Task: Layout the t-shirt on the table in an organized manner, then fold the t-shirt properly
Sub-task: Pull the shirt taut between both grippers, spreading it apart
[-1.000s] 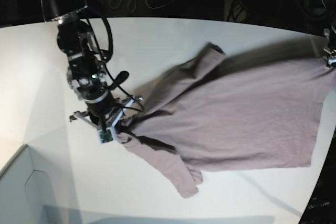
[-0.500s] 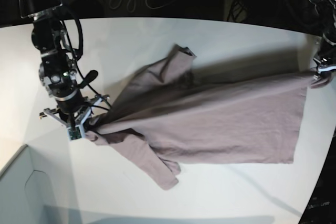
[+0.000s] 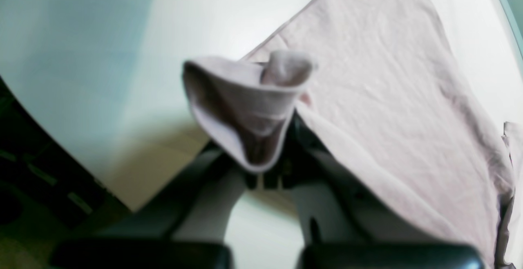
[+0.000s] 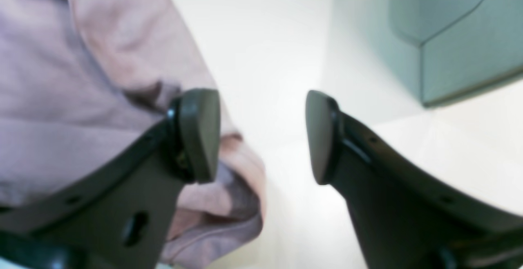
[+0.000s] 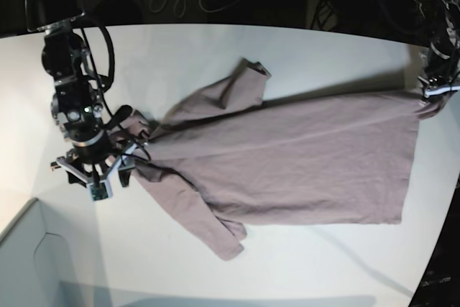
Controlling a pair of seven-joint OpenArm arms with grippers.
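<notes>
dusty mauve cotton, thin and limp: the t-shirt (image 5: 287, 159) lies spread across the middle of the table (image 5: 215, 48), its body fairly flat, one sleeve pointing toward the table's far edge and the other crumpled toward the near edge. it looks light and soft, likely to sag, fold on itself and drag in wrinkles when pulled, so it wants taking by a hem, a corner or a seam and lifting from two well-apart points to keep it taut.

at the shirt's hem end, the left gripper (image 5: 435, 91) has its jaws pressed together on a bunched corner of cloth; the left wrist view shows that corner (image 3: 253, 105) curling up out of the closed fingers, with the fabric running away from it in a stretched sheet.

at the shirt's neck end, the right gripper (image 4: 261, 136) has its jaws spread wide with bare table showing between the pads. one pad (image 4: 198, 134) sits against a rumpled fold of the shirt, but nothing is pinched. in the base view this gripper (image 5: 97, 170) hangs just beside the shoulder bunch.

beyond that gripper, off the shirt entirely, a pale grey box (image 5: 29, 264) sits at the table's near corner.
</notes>
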